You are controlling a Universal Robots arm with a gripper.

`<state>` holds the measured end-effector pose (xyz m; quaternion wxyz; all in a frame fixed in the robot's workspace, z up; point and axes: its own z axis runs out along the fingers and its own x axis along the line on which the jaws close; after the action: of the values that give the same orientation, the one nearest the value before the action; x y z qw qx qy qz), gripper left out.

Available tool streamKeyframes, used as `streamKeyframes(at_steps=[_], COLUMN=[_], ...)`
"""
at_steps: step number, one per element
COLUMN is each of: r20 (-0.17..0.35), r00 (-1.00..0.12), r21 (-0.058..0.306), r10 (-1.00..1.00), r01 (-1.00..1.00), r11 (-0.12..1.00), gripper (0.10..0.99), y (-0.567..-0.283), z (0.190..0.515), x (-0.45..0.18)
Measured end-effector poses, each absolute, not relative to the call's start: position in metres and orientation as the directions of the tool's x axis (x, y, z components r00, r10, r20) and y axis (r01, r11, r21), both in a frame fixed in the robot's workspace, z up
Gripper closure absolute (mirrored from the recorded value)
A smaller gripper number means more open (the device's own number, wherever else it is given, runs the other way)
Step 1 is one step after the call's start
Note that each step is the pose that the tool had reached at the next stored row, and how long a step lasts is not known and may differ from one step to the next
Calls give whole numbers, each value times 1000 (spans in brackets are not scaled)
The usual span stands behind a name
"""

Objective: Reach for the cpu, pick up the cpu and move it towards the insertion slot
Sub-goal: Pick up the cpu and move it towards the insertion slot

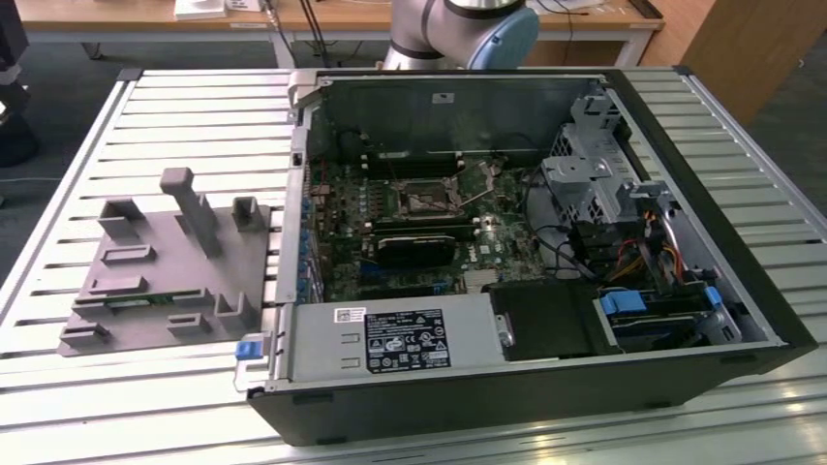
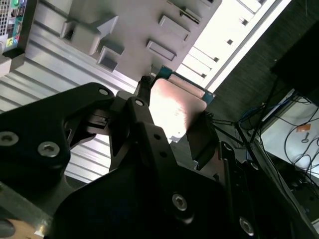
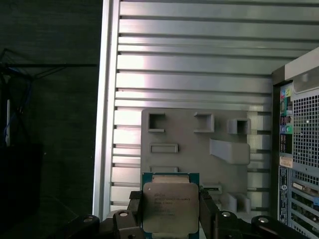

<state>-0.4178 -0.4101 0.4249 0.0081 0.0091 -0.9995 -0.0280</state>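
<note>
The pincer [image 3: 171, 220] is clamped on the cpu [image 3: 170, 203], which sits flat between its two fingers, clear of the grey fixture block [image 3: 199, 142] beyond.

Found open computer case [image 1: 517, 399] lying on slatted metal table [image 1: 194, 116]. Spotted the insertion slot [image 1: 421, 200] on motherboard [image 1: 339, 223], toward the far side, with long black card [image 1: 416, 248] just nearer. Logged grey fixture plate [image 1: 142, 281] on the table at the exterior view's left, beside the case. Noted arm's base [image 1: 463, 29] past the far edge.
</note>
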Motion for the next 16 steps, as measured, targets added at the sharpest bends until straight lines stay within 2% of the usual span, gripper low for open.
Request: streamKeyframes(at_steps=[16], r20=[16], r00=[-1000], r21=[56], r10=[-19], r01=[-18], r11=[998], gripper=[545], y=[-410], z=[425], x=[-397])
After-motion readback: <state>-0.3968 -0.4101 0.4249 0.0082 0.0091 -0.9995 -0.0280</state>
